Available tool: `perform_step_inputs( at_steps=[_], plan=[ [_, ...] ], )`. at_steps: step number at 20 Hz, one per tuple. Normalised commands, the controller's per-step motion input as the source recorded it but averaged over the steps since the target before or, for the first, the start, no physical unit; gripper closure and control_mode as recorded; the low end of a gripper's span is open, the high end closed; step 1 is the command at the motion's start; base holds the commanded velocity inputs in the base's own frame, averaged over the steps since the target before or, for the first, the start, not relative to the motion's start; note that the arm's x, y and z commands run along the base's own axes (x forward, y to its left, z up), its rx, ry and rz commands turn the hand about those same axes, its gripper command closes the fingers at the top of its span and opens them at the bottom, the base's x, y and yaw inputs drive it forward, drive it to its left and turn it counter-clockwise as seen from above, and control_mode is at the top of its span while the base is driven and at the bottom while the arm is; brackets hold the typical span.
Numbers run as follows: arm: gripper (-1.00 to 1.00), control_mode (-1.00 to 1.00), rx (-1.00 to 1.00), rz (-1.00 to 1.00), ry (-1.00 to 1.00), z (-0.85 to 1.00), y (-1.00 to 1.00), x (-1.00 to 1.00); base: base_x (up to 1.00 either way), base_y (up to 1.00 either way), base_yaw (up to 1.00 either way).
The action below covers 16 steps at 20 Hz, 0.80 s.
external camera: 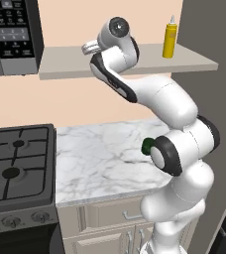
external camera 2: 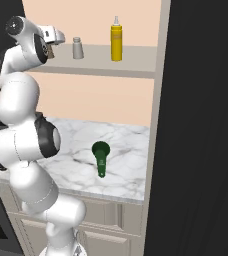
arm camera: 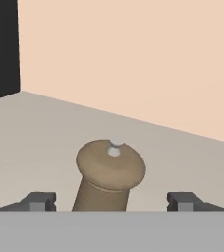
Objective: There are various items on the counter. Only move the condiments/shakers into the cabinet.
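My gripper is up at the cabinet shelf and stands open. Between its fingertips the brown waisted shaker stands on the shelf board, with a gap on each side. The gripper is at the shelf's left part, near the microwave. On the same shelf the grey shaker stands just right of the gripper, and the yellow squeeze bottle stands further right. The dark green long-handled thing lies on the marble counter.
The black microwave hangs at the shelf's left end. A black gas stove adjoins the counter's left side. A tall dark panel walls off the right. My arm's elbow partly covers the green thing.
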Motion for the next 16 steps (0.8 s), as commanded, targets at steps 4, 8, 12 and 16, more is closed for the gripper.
perform_step_inputs(
  at_steps=[4,8,12,16],
  plan=[
    [-1.00,-1.00,0.06,-0.01,-0.05,0.15,-0.32,-0.23,0.00,0.00,0.00],
    [-1.00,-1.00,0.13,0.00,-0.14,0.50,-0.12,-0.79,0.00,0.00,0.00],
    [-1.00,-1.00,0.13,0.00,-0.11,0.39,0.00,-0.97,0.00,0.00,0.00],
    [-1.00,-1.00,0.11,0.00,-0.07,0.18,-0.04,-1.00,0.00,0.00,0.00]
  ],
)
